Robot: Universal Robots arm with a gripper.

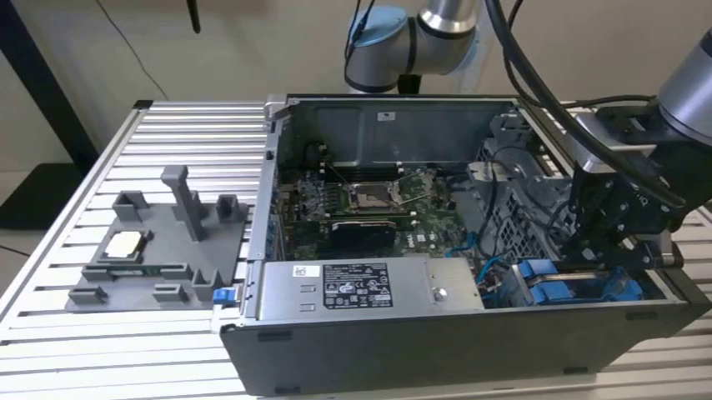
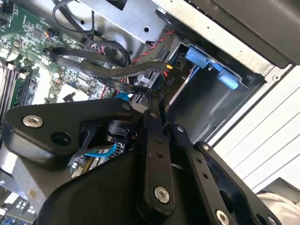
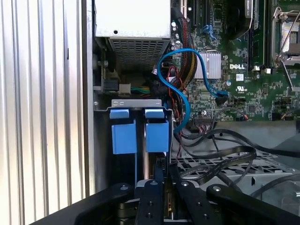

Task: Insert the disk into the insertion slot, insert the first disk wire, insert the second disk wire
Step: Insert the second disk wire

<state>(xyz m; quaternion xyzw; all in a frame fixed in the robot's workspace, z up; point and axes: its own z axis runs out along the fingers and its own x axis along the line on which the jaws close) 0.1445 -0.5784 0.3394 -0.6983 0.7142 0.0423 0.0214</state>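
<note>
The pincer is hanging low inside the open computer case, and its fingers are standing nearly closed, though I cannot tell whether there is anything between them. In the first wrist view the disk is sitting just ahead of the pincer, its blue carrier tabs showing in the drive bay. Beyond it a blue cable is looping over the motherboard. The exterior view is showing a labelled power supply alongside, and a grey fixture lying outside the case on the slatted table.
</note>
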